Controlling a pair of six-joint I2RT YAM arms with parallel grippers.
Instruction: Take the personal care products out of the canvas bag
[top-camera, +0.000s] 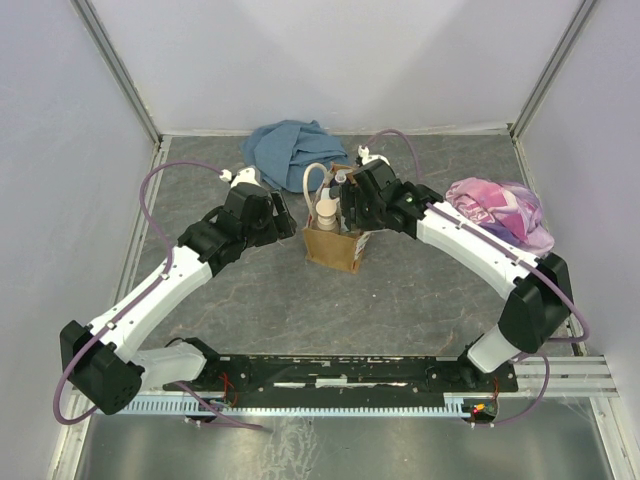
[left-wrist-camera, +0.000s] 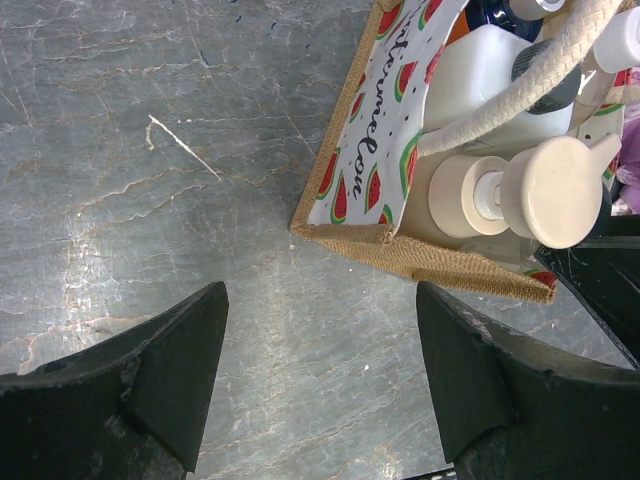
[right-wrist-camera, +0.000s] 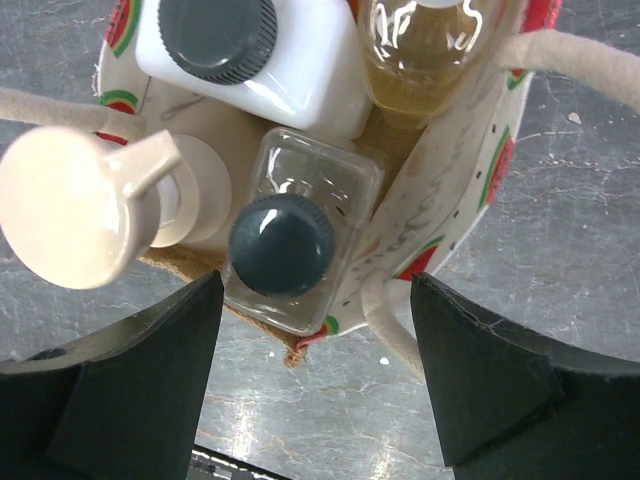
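Observation:
The tan canvas bag (top-camera: 334, 248) stands upright mid-table with its bottles inside. In the right wrist view I look down into the bag (right-wrist-camera: 440, 210): a clear dark-capped bottle (right-wrist-camera: 290, 250), a white dark-capped bottle (right-wrist-camera: 250, 55), an amber bottle (right-wrist-camera: 425, 55) and a beige pump bottle (right-wrist-camera: 75, 215). My right gripper (right-wrist-camera: 315, 370) is open just above the bag's near corner, close to the clear bottle (top-camera: 352, 210). My left gripper (left-wrist-camera: 320, 370) is open and empty over bare table left of the bag (left-wrist-camera: 440, 262), apart from it (top-camera: 284, 216). The pump bottle (left-wrist-camera: 550, 190) shows there too.
A blue cloth (top-camera: 290, 150) lies behind the bag at the back. A pink-purple cloth (top-camera: 502, 210) lies at the right, beside my right arm. Cream rope handles (right-wrist-camera: 565, 60) loop over the bag's opening. Walls enclose the table on three sides.

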